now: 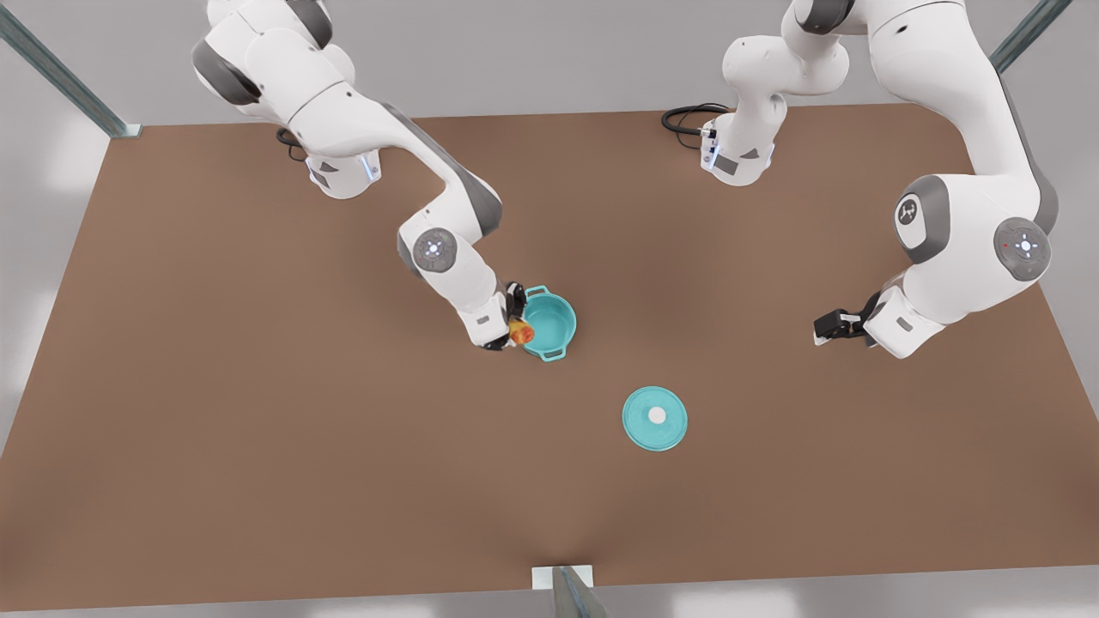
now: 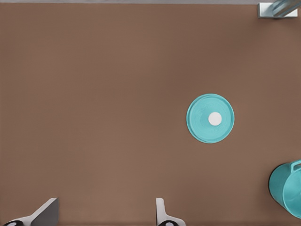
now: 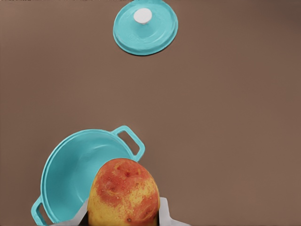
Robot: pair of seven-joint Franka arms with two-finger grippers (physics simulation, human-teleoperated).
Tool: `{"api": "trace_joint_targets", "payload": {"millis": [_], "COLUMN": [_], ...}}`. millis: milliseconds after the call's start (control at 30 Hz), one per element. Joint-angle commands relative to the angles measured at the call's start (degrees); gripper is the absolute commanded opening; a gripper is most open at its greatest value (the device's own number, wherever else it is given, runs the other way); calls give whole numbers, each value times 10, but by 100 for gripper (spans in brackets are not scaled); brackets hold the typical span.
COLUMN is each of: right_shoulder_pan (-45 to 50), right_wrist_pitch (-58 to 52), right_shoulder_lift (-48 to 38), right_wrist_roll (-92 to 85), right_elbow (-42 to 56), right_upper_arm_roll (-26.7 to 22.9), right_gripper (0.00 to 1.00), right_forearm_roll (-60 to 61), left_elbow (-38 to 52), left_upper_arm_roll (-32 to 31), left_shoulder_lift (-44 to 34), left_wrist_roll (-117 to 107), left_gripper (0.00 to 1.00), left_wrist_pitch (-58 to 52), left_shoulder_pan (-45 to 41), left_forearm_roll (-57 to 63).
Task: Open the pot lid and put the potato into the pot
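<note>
1. Potato [image 3: 123, 193], a roundish yellow lump with orange-red patches, sits clamped between the right gripper's [image 1: 513, 324] fingers, just over the rim of the small round teal pot [image 1: 548, 324].
2. The pot stands uncovered on the brown table [image 1: 258, 386], its teal inside bare.
3. The flat round teal pot lid [image 1: 654, 418] with its white knob lies on the table, apart from the pot.
4. The left gripper [image 1: 826, 328] waits well apart at the front view's right, fingers [image 2: 162, 214] spread wide, holding nothing.
</note>
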Motion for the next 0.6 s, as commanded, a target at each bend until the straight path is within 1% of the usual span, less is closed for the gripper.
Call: {"api": "trace_joint_targets", "payload": {"millis": [0,33,67,133,167,200,300,467,500,533,567], "right_shoulder_pan": [27,54,70,84,93,93,93,115,115,115,115], "right_wrist_pitch": [0,0,0,3,3,3,3,2,4,4,2], "right_shoulder_lift": [18,39,43,55,58,58,58,58,59,59,59], "right_wrist_roll": [69,78,81,85,85,83,81,85,91,94,93], "right_elbow": [25,51,57,56,53,46,13,9,9,9,9], "right_upper_arm_roll": [-18,-36,-41,-42,-57,-61,-61,-61,-61,-61,-61], "right_gripper": [44,44,44,44,44,44,44,45,66,100,100], "right_forearm_roll": [-7,-5,-2,-3,-5,-7,-9,-5,-4,-4,-4], "left_elbow": [0,-1,0,0,-1,-2,-4,-4,-4,-4,-4], "left_upper_arm_roll": [0,0,0,0,0,0,0,0,0,0,0], "left_shoulder_lift": [-1,-1,-1,-1,-1,0,3,4,4,3,3], "left_wrist_roll": [9,9,9,9,9,9,9,9,9,9,9], "left_gripper": [100,100,100,100,100,100,100,100,100,100,100], "left_wrist_pitch": [2,1,1,1,6,10,11,14,14,14,14], "left_shoulder_pan": [0,0,0,0,0,0,-1,-1,-1,-1,-1], "left_forearm_roll": [1,1,1,1,1,1,1,1,1,1,1]}}
